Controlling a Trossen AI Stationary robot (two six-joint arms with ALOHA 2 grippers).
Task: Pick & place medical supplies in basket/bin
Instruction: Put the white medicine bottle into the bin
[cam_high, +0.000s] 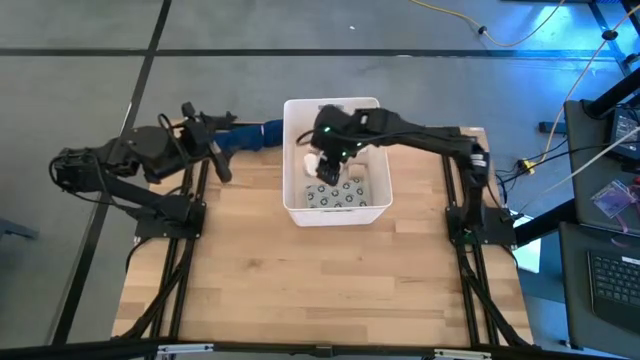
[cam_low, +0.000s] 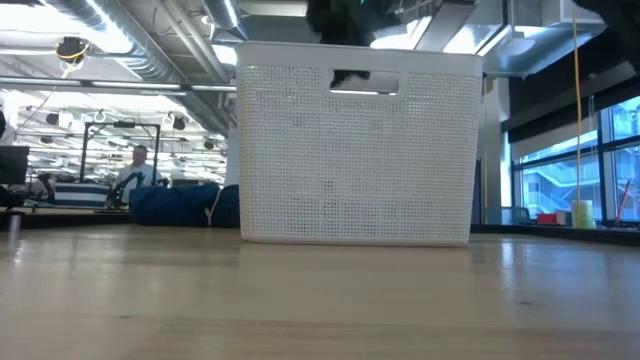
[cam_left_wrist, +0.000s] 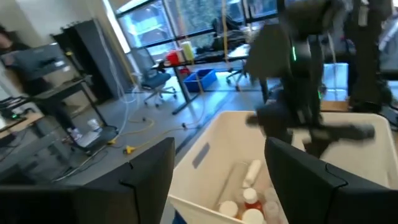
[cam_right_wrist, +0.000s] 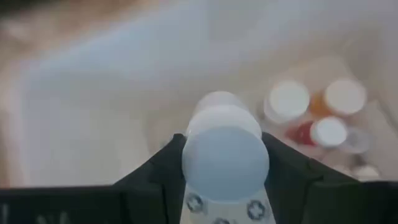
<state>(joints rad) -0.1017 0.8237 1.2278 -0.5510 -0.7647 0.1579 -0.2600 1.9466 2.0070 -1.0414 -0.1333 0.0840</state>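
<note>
The white bin (cam_high: 300, 212) stands at the table's far middle, its perforated wall (cam_low: 355, 150) in the middle of the low view. Inside lie a grey pack (cam_high: 335, 195) and several pill bottles (cam_right_wrist: 311, 115) with white caps, some red and orange (cam_left_wrist: 249, 199). My right gripper (cam_high: 325, 152) hangs over the bin's inside, shut on a white bottle (cam_right_wrist: 224, 155). My left gripper (cam_left_wrist: 217, 186) stands open with nothing between its fingers, left of the bin and raised (cam_high: 215, 155), pointing toward it. My right gripper pinches the white bottle by its round sides (cam_right_wrist: 193, 134) between the two fingers, the bottle's flat round end facing the wrist camera. The fingers slant down into the bin from the table's right. The bottle is lifted clear, above the bin's floor.
A dark blue cloth (cam_high: 250, 135) lies on the table just left of the bin, seen also in the low view (cam_low: 180, 205). The wooden table (cam_high: 320, 290) lies bare toward its near edge. A person (cam_low: 135, 165) sits in the room far behind.
</note>
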